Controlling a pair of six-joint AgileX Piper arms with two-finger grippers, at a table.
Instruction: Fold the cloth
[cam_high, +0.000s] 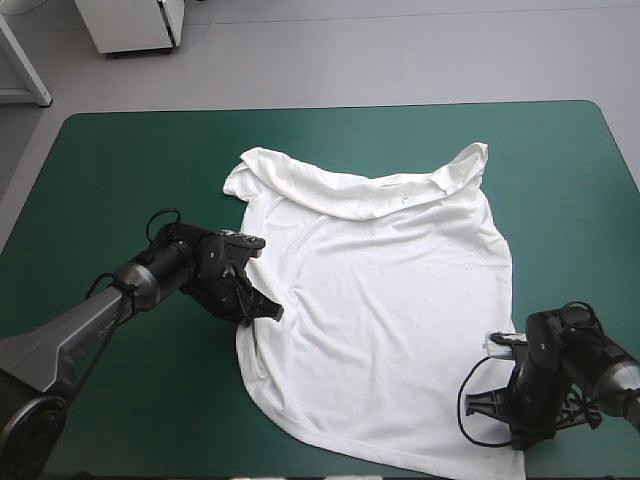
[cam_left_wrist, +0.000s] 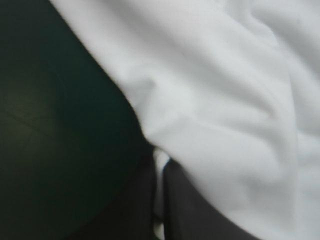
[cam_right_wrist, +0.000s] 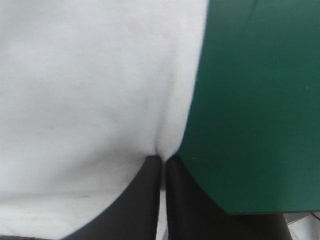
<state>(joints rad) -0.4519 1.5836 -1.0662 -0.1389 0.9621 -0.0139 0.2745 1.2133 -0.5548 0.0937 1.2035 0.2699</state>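
The white T-shirt (cam_high: 385, 300) lies spread over the middle of the teal-green table, its upper part folded down into a band near the far side. My left gripper (cam_high: 268, 312) pinches the shirt's left edge about halfway down; its black fingers (cam_left_wrist: 142, 200) are all but shut with white fabric (cam_left_wrist: 225, 100) between them. My right gripper (cam_high: 512, 372) holds the shirt's right edge near the front corner. There its fingers (cam_right_wrist: 145, 200) meet on a puckered fold of the cloth (cam_right_wrist: 90, 100).
Bare teal-green cover (cam_high: 120, 170) surrounds the shirt on the left, far and right sides. The table's front edge (cam_right_wrist: 260, 212) runs close beside my right gripper. A white cabinet (cam_high: 135, 25) stands on the floor beyond the far edge.
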